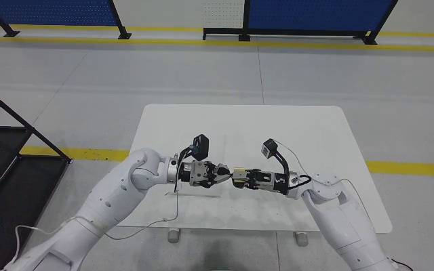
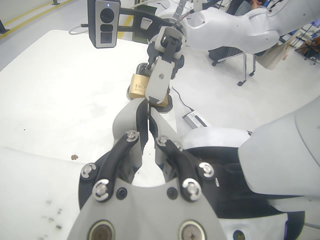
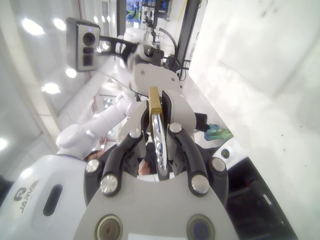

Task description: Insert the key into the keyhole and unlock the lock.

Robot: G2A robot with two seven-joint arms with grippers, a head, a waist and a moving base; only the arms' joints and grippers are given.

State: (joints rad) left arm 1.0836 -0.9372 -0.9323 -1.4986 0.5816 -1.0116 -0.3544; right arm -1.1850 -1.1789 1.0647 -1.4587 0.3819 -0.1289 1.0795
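A brass padlock (image 1: 238,178) with a silver shackle (image 3: 158,141) is held in the air above the white table (image 1: 305,135), near its middle. My right gripper (image 1: 244,179) is shut on the lock's body (image 3: 155,101), shackle toward the wrist. My left gripper (image 1: 222,175) faces it from the other side, tip to tip. Its fingers (image 2: 140,116) are pressed together on a thin key whose head is mostly hidden between them. The left fingertips touch the bottom end of the padlock (image 2: 137,87), where the right gripper's finger (image 2: 158,86) covers part of the brass.
A thin cable (image 1: 169,203) hangs over the table's front left edge. A small brown crumb (image 2: 74,157) and dark specks lie on the tabletop. The table stretches bare behind both grippers toward its far edge (image 1: 237,106).
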